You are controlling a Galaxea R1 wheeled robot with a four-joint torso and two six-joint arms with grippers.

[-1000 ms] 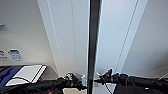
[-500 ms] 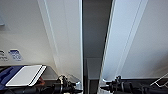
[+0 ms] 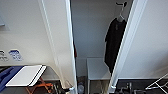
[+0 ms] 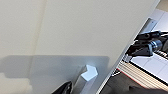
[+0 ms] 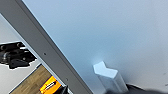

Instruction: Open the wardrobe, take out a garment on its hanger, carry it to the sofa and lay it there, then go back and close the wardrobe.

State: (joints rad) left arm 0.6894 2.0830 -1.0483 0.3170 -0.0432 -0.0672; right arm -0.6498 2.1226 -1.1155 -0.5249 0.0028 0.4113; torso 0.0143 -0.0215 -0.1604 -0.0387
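Each gripper sits at a small white handle — the left handle (image 4: pixel 88 74), the right handle (image 5: pixel 108 75) — though I cannot tell how the fingers stand. The wardrobe (image 3: pixel 60 47) doors are parted, and the black garment (image 3: pixel 113 43) hangs inside on its hanger (image 3: pixel 121 15), above a white shelf (image 3: pixel 97 68). A white board (image 3: pixel 26 75) lies outside near the left door.

White wardrobe (image 3: pixel 57 37) doors ajar, black garment (image 3: pixel 113 45) on hanger (image 3: pixel 120 17) inside.
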